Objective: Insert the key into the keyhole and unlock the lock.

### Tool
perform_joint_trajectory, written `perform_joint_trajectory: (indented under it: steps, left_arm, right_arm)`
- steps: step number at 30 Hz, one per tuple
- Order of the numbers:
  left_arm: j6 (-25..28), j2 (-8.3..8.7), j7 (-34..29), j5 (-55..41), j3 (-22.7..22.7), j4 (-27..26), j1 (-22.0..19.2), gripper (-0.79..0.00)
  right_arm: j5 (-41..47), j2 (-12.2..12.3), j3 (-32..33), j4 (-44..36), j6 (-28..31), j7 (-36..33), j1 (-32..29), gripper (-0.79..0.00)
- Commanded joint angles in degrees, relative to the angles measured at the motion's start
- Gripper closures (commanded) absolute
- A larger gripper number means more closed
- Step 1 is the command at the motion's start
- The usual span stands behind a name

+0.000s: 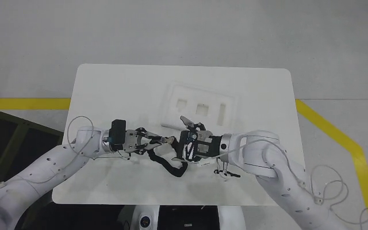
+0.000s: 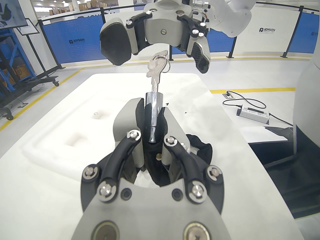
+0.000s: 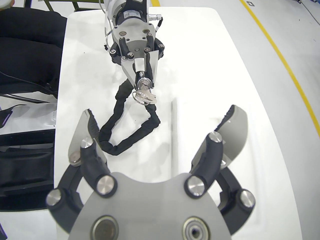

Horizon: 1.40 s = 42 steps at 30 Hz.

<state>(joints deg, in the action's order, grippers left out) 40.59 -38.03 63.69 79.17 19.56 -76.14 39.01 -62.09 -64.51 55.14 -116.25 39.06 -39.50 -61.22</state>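
Observation:
My left gripper [image 2: 152, 106] is shut on the chrome lock cylinder [image 2: 154, 111], held above the white table. The silver key [image 2: 157, 68] sticks in the keyhole, a ring with a second key hanging from its head [image 3: 143, 97]. The lock's black sleeved cable [image 3: 130, 131] loops down onto the table. My right gripper [image 3: 161, 116] stands open facing the key, one finger on each side of the key's head and not touching it [image 2: 160, 53]. In the top view the left gripper [image 1: 154, 140] and right gripper [image 1: 183, 142] meet at the table's middle with the key [image 1: 171, 140] between them.
A white foam tray [image 1: 224, 92] with three shallow recesses lies just behind the grippers. The white table [image 1: 259, 80] has free room at the back and on both sides.

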Motion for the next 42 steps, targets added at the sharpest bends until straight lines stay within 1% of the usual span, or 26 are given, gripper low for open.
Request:
perform_joint_trajectory:
  steps: [1, 3, 6, 9, 13, 19, 22, 28, 32, 34, 38, 39, 40, 41, 42]
  left_arm:
    - [-0.03, -0.02, 0.03, 0.05, -0.08, -0.02, -0.01, 0.0]
    - [-0.06, -0.03, 0.06, 0.05, -0.15, 0.01, -0.04, 0.0]
    - [-0.13, -0.03, 0.13, 0.05, -0.25, 0.07, -0.08, 0.0]
    - [-0.09, -0.02, 0.09, -0.09, -0.33, 0.1, -0.11, 0.0]
    - [-0.11, -0.01, 0.11, -0.13, -0.44, 0.13, -0.19, 0.0]
    - [-0.27, 0.09, 0.27, -0.09, -0.51, 0.2, -0.32, 0.0]
    - [-0.29, 0.16, 0.29, -0.1, -0.51, 0.21, -0.38, 0.0]
    - [-0.31, 0.28, 0.31, -0.02, -0.57, 0.12, -0.45, 0.0]
    - [-0.43, 0.35, 0.43, 0.11, -0.58, 0.12, -0.47, 0.0]
    - [-0.49, 0.39, 0.5, 0.25, -0.55, 0.16, -0.49, 0.0]
    - [-0.66, 0.51, 0.66, 0.43, -0.38, 0.38, -0.55, 0.0]
    - [-0.66, 0.57, 0.65, 0.67, -0.28, 0.59, -0.63, 0.0]
    - [-0.6, 0.64, 0.6, 1.04, -0.12, 0.97, -0.76, 0.0]
    - [-0.61, 0.71, 0.61, 1.33, 0.05, 1.26, -0.86, 0.0]
    - [-0.6, 0.81, 0.6, 1.7, 0.26, 1.7, -0.97, 0.0]
  right_arm:
    - [-0.63, -0.06, -0.44, 0.46, 0.14, 0.74, 0.17, -0.182]
    - [-1.18, -0.17, -0.98, 0.95, 0.32, 1.57, 0.66, -0.188]
    - [-1.89, -0.38, -1.84, 1.63, 0.18, 2.46, 1.45, -0.157]
    - [-2.4, -0.58, -2.71, 2.28, 0.14, 2.83, 2.24, -0.154]
    - [-2.87, -0.7, -3.01, 2.44, -0.26, 3.36, 2.67, 0.0]
    - [-2.57, -0.58, -2.65, 1.9, -0.09, 3.24, 2.41, 0.0]
    - [-0.95, -0.56, -2.58, 2.15, -0.09, 2.86, 2.19, 0.0]
    - [7.44, -0.81, -2.58, 4.32, -3.4, 0.06, 2.21, 0.0]
    - [12.81, -1.03, -2.31, 5.75, -6.47, 0.2, 1.93, 0.0]
    - [14.65, -1.07, -2.21, 6.02, -7.46, -0.16, 1.76, 0.0]
    - [16.48, -1.05, -2.33, 6.2, -7.65, -1.75, 1.92, 0.0]
    - [16.83, -1.04, -2.49, 6.34, -7.23, -2.24, 2.08, -0.126]
    - [17.12, -1.05, -2.54, 6.57, -7.04, -2.5, 2.29, -0.493]
    - [17.38, -1.06, -2.62, 6.83, -6.92, -2.67, 2.45, -0.785]
    - [17.61, -1.07, -2.69, 7.1, -6.79, -2.85, 2.59, -0.785]
